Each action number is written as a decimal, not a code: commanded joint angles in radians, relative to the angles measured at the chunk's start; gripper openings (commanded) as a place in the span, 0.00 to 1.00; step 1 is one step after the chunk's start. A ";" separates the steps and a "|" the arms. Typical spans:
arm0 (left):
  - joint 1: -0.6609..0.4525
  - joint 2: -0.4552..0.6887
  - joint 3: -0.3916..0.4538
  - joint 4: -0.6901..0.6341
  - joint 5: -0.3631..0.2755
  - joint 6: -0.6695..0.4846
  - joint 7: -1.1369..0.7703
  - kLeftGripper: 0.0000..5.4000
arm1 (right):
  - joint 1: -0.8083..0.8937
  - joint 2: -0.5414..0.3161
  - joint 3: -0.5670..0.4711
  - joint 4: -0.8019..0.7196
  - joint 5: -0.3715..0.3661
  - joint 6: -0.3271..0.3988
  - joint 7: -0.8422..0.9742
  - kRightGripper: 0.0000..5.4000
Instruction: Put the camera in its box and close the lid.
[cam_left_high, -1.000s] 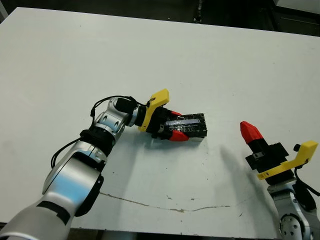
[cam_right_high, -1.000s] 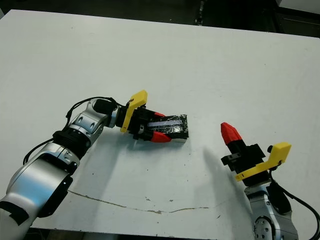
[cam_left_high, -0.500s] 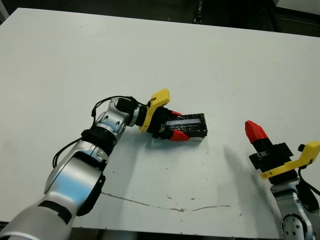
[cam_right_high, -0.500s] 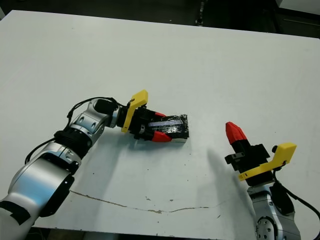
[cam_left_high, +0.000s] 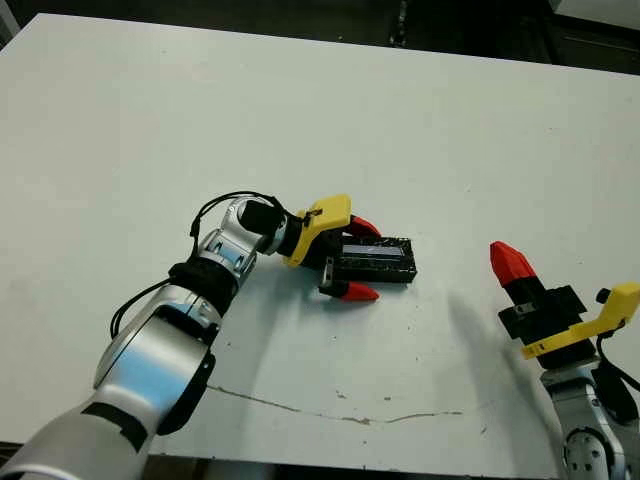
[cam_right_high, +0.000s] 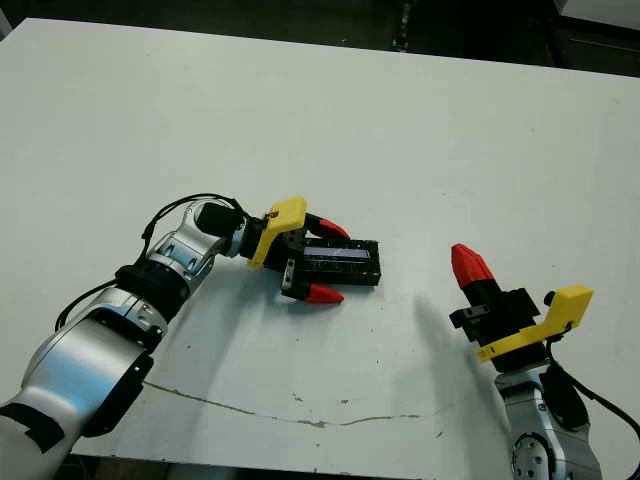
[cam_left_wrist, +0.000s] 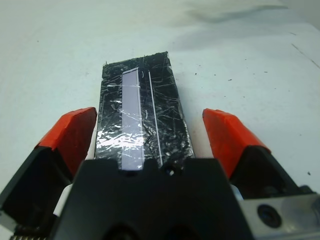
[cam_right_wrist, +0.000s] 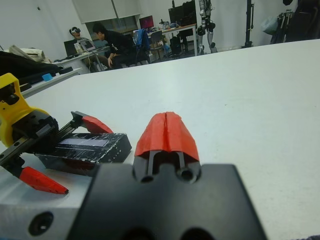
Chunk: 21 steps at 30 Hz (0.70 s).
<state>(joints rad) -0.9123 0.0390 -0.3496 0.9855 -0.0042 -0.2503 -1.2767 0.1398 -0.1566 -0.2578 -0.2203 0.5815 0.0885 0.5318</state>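
The lid (cam_left_high: 376, 260), glossy black with a pale strip, lies flat on the white table and covers the box, so the tray's white lining does not show. The camera is hidden. My left gripper (cam_left_high: 362, 259) is open. Its red fingers (cam_left_wrist: 74, 131) stand on either side of the lid's near end, apart from it. In the left wrist view the lid (cam_left_wrist: 139, 114) runs straight out between them. My right gripper (cam_left_high: 510, 262) is shut and empty, pointing up to the right of the lid. In its wrist view (cam_right_wrist: 166, 131) the lid (cam_right_wrist: 87, 146) shows too.
A thin cracked line (cam_left_high: 340, 412) runs across the table near its front edge (cam_left_high: 330, 465). Bare table stretches behind and to the left of the lid. Beyond the table, a person (cam_right_wrist: 107, 40) sits at desks in the right wrist view.
My left gripper has opened and let go of the lid, which now lies flat and turned a little. The right gripper shifted slightly right a second ago, then held still.
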 joint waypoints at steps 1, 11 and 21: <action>-0.001 -0.263 -0.086 0.015 0.030 -0.057 -0.013 1.00 | 0.021 -0.017 -0.025 0.016 0.013 -0.008 0.009 0.00; 0.027 -0.176 -0.047 -0.021 -0.010 0.090 -0.053 1.00 | 0.018 -0.012 -0.023 0.032 0.014 -0.023 0.028 0.00; 0.186 0.093 0.048 -0.303 -0.082 0.305 -0.077 1.00 | 0.021 -0.015 -0.018 0.028 0.020 -0.015 0.033 0.00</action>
<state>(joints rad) -0.7843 0.1096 -0.2950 0.7259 -0.0750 0.0417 -1.3254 0.1468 -0.1572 -0.2656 -0.1947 0.5964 0.0718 0.5656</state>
